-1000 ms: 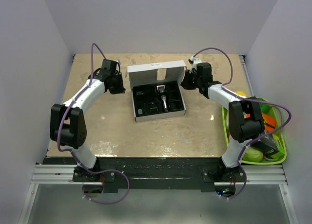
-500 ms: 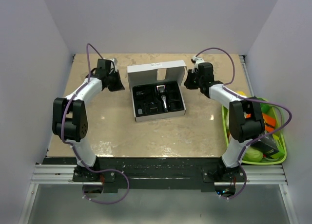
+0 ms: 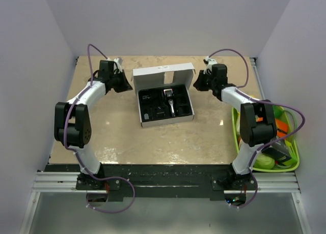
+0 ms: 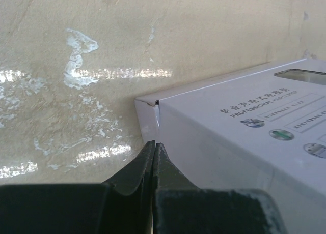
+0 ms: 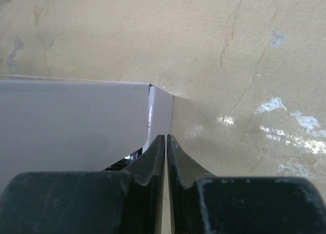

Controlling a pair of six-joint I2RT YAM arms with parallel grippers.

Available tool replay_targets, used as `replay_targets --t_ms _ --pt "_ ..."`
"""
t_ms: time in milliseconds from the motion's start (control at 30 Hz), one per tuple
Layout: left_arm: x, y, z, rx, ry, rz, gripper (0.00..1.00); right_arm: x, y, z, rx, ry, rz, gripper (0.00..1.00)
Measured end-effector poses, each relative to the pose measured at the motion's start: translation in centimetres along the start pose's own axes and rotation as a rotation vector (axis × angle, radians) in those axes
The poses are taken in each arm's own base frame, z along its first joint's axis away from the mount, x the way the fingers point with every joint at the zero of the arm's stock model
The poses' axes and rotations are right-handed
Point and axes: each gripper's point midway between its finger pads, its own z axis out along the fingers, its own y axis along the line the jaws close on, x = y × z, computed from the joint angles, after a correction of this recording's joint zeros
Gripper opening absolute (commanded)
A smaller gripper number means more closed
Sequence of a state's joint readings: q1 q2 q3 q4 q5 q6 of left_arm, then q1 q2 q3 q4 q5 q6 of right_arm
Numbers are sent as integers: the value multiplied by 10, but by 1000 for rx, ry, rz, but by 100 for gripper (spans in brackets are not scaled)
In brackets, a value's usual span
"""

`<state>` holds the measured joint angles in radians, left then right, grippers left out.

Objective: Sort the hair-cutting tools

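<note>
Jaws both sides pinched closed at rear corners of white cardboard box (image 3: 164,72); any nudge may skid it, jostling black-and-silver electric clipper (image 3: 170,99).

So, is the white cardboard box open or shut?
Open. The white cardboard box's lid is folded back, and the black tray holding the black-and-silver hair clipper is exposed.

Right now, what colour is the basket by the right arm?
Lime green. The basket shows best in top external.
</note>
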<state>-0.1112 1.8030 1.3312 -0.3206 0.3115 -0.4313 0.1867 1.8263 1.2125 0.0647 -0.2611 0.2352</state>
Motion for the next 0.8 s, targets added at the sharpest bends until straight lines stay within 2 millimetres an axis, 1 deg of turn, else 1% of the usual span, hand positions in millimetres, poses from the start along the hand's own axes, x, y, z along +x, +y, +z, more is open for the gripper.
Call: replay_targets --t_ms 133,200,333,533,800 --pt "-4 -8 0 43 -12 3 0 4 6 8 -48 11 1 8" --pt "-4 -12 1 66 -14 -2 0 6 9 9 -68 19 3 8" --pt "-3 -17 2 98 -14 -8 0 2 15 8 -98 12 2 8" --pt "6 -20 4 129 11 -24 0 -6 22 8 -133 -5 -5 7" --pt "26 -16 8 143 48 -49 0 -5 29 7 -163 1 -5 7"
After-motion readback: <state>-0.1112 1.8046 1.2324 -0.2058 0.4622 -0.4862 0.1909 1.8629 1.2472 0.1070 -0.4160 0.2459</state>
